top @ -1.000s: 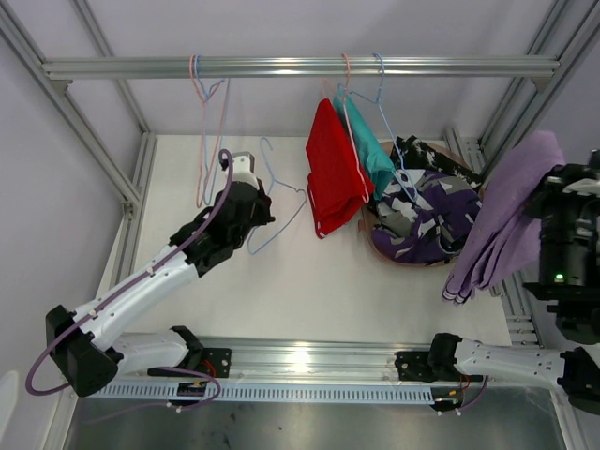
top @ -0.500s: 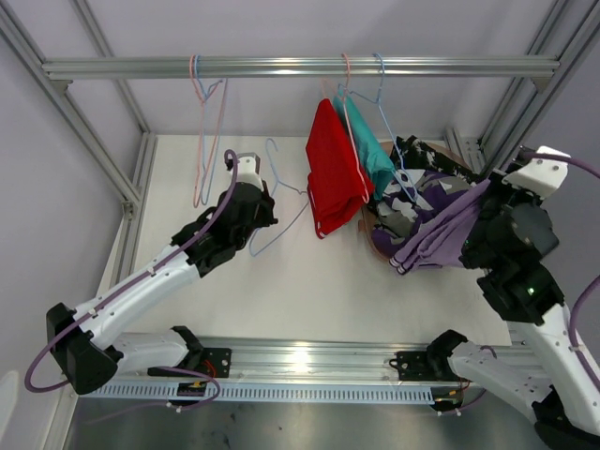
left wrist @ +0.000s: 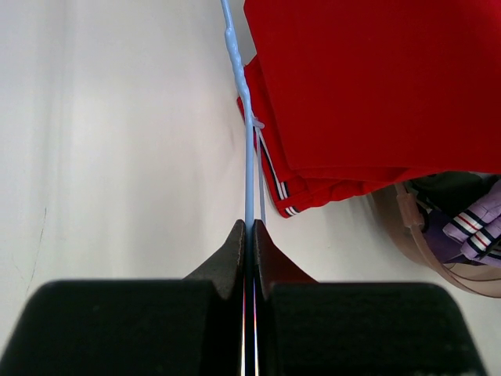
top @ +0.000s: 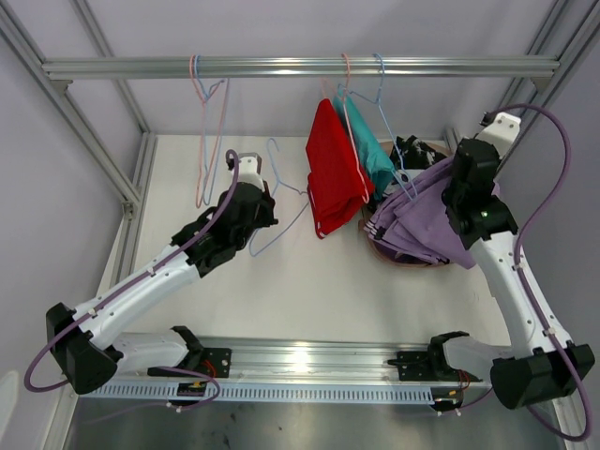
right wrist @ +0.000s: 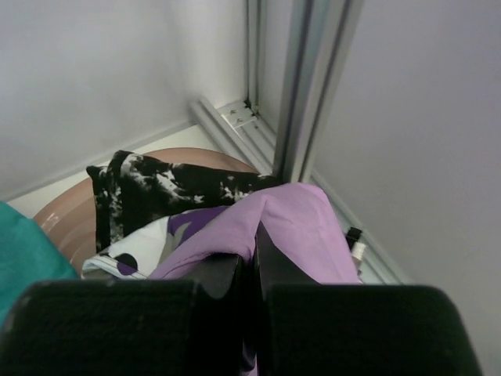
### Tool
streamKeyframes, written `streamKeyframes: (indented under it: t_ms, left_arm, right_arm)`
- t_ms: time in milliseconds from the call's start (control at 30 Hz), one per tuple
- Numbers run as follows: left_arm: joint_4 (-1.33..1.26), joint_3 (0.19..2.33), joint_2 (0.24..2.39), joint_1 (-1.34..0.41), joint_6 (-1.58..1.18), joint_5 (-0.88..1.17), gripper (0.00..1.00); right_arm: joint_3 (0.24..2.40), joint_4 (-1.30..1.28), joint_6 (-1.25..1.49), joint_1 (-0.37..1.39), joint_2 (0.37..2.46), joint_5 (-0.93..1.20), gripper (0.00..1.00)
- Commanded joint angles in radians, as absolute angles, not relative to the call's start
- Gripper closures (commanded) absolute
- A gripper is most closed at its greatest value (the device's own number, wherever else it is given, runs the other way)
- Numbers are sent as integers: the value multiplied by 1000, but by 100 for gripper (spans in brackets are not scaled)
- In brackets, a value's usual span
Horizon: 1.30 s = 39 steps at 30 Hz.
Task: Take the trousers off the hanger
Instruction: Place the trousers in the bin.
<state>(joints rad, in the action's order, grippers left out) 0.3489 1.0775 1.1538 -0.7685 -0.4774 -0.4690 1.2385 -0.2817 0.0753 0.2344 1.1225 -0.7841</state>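
– At left: left gripper (left wrist: 249,227) pinched shut on bare blue hanger (left wrist: 249,157) wire. Under rail (top: 281,67), red trousers (top: 336,173) and teal trousers (top: 373,150) hang folded. Handling?
– Soft, light, probably slippery; grip a hem edge, below the bar. Far side: right gripper (right wrist: 252,233) clamped on lilac trousers (right wrist: 290,219) over basket (right wrist: 66,207).

Red trousers (top: 336,173) and teal trousers (top: 373,150) hang folded, side by side, above the worktop's (top: 309,281) far edge. The lilac trousers (top: 422,225) drape over the black-speckled trousers (right wrist: 164,184) and purple-patterned trousers (right wrist: 182,232), heaped at its far right corner.
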Motion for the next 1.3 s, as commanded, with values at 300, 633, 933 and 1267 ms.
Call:
streamKeyframes:
  t_ms: [300,633,933,1267]
  left_arm:
    - [339,1138,1143,-778,-457,-482,100]
    - [341,1140,1140,-778,-454,-483,100]
    - [345,1141,1134,-778,-457,-469,100]
    - [345,1144,1127,-778,-459,-459,100]
  right_arm:
    - [1466,-253,199,91,1388,-569,19]
    - [1546,-284,253,91,1356,-443,1]
    - [1552,-293,304,72,1319,-388,1]
    - [1271,-204,367,81,1244,-318,1]
